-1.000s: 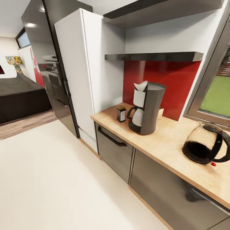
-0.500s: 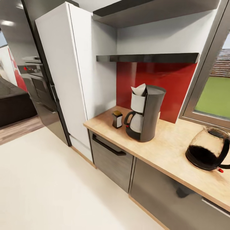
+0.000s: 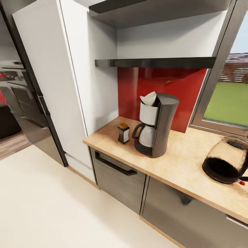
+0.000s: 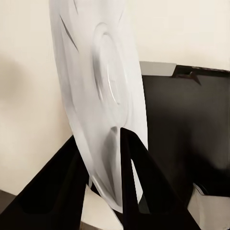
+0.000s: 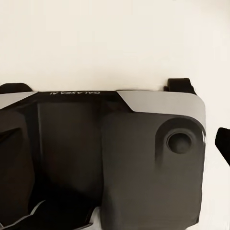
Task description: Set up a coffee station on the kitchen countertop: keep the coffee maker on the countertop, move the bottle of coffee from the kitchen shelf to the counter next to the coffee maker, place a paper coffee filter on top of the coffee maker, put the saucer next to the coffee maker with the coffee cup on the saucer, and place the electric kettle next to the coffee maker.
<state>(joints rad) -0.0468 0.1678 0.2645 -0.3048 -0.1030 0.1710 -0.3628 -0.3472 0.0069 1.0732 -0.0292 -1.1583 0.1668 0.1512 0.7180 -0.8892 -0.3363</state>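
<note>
One coffee maker (image 3: 154, 126), one electric kettle (image 3: 226, 160), one saucer (image 4: 100, 98).

Your left end effector (image 4: 103, 191) has two flat black fingers (image 4: 136, 187) that taper to points, wide at the base and matte. In your right wrist view you see your robot's dark body (image 5: 96, 167): big black panels, a light grey plate with rounded corners, one round dark knob, and small white letters printed on the top edge.
</note>
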